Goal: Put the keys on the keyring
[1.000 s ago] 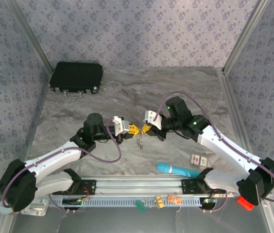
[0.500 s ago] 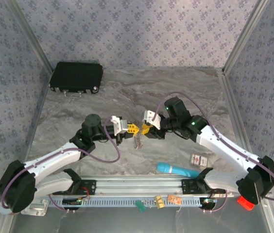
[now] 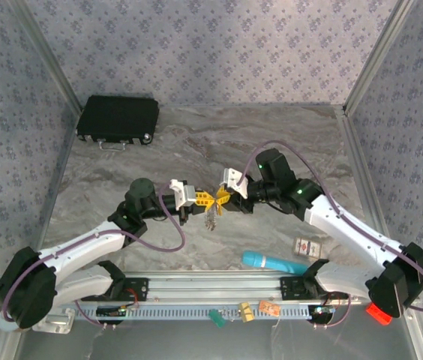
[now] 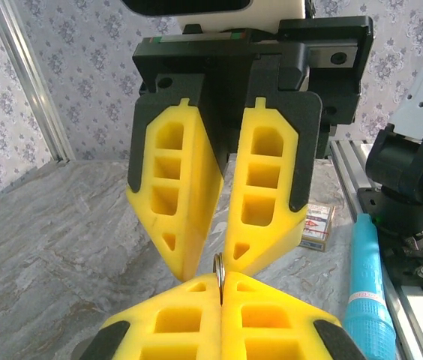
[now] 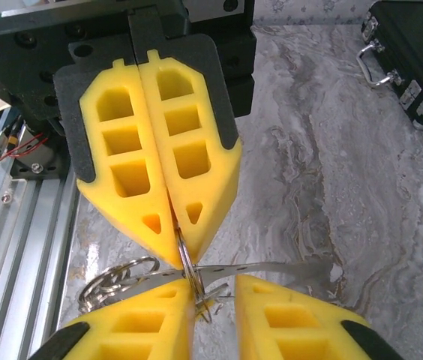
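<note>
The left end effector (image 5: 184,253), with yellow ribbed fingers (image 5: 125,157), is clamped on a thin silvery metal keyring (image 5: 114,274) over the grey marbled tabletop (image 5: 331,187). Just beside it, the right end effector (image 5: 213,300) stands slightly parted. A black case (image 5: 414,52) lies on the tabletop.

One black case (image 3: 118,118), one turquoise cylinder (image 3: 271,262) and one small box (image 3: 307,245) are lying on the desk (image 3: 196,142); above it, one keyring (image 3: 211,216) is hanging between one left hand (image 3: 201,199) and one right hand (image 3: 223,196).

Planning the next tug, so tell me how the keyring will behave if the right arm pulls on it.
Probably floppy: the keyring sags in loose loops beside the left gripper pinching it. Likely light: that small pinch seems to carry it. Thin smooth metal may slip.
</note>
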